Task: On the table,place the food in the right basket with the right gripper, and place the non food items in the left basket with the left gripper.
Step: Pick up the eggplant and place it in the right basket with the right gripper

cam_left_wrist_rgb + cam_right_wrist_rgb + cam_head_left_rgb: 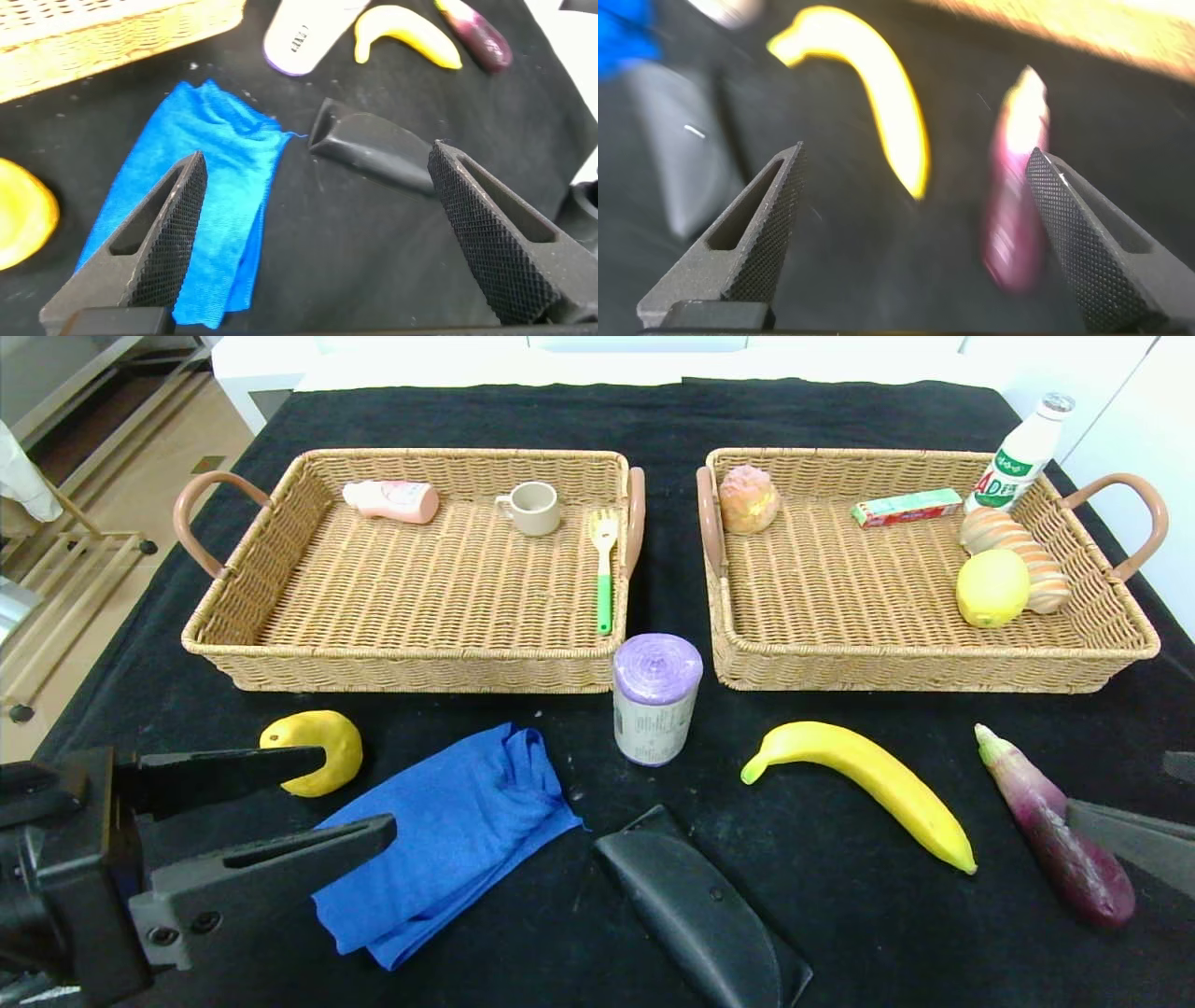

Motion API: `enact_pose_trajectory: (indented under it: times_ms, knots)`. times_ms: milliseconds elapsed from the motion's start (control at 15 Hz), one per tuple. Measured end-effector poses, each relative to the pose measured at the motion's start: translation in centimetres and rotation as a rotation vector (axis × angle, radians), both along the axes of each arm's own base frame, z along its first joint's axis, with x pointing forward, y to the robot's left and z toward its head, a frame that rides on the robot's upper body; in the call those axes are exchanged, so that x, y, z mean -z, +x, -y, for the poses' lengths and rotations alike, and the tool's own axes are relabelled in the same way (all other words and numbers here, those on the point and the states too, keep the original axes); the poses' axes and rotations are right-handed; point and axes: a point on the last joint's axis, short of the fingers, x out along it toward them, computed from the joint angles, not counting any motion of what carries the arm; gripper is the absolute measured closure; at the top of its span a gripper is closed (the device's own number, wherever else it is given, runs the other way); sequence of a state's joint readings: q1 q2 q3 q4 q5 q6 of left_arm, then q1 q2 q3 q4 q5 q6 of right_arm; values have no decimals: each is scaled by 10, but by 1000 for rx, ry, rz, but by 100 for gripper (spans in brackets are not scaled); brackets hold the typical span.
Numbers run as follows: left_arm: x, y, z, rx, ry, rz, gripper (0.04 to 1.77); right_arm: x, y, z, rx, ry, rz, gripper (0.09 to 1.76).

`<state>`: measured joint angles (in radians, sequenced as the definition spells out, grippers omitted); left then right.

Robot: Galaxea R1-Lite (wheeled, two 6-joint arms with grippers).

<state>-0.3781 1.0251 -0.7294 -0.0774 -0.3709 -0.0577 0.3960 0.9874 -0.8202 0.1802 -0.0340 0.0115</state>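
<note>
Left gripper (359,798) sits low at the near-left of the table (840,915), jaws spread wide, holding nothing. Blue cloth (457,831) lies just ahead of and partly under its tips; in the left wrist view one finger (173,233) overlaps the cloth (201,187), the rest of the cloth sits between the jaws toward that side. Yellow lemon-shaped piece (313,751) is on the table just behind the upper finger, outside the jaws.

Left basket (411,667) holds a pink bottle (392,500) lying down, a beige cup (532,508) and a green-handled fork (604,569) along its right wall.

Purple roll (656,698) stands upright on the table in front of the gap between the baskets. Black curved object (695,905) lies near centre, close to the cloth's right edge.

Banana (864,784) lies on the table in front of the right basket (915,667). Basket contents: pink pastry (748,498), green-red box (906,508), striped bread (1013,551) touching a yellow lemon (991,587). A white milk bottle (1020,455) stands at its far right corner; in or behind the basket, cannot tell.

Eggplant (1055,826) lies near-right, its lower end beside the right gripper (915,233), which enters from the right edge. Jaws spread wide, empty. In the right wrist view the banana (878,112) and eggplant (1018,187) both lie ahead between the jaws, eggplant nearer one finger (1092,252).
</note>
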Motion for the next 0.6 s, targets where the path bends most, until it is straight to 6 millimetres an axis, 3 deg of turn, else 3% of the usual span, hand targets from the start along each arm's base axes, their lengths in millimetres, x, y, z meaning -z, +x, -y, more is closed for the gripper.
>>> enact_pose_trajectory:
  times_ms: [267, 600]
  knots:
    - [3, 0, 0, -1, 5, -10, 9, -14, 2, 4, 155, -107, -198, 14]
    - [4, 4, 1, -38, 17, -15, 9, -4, 42, 5, 254, -134, -372, 14]
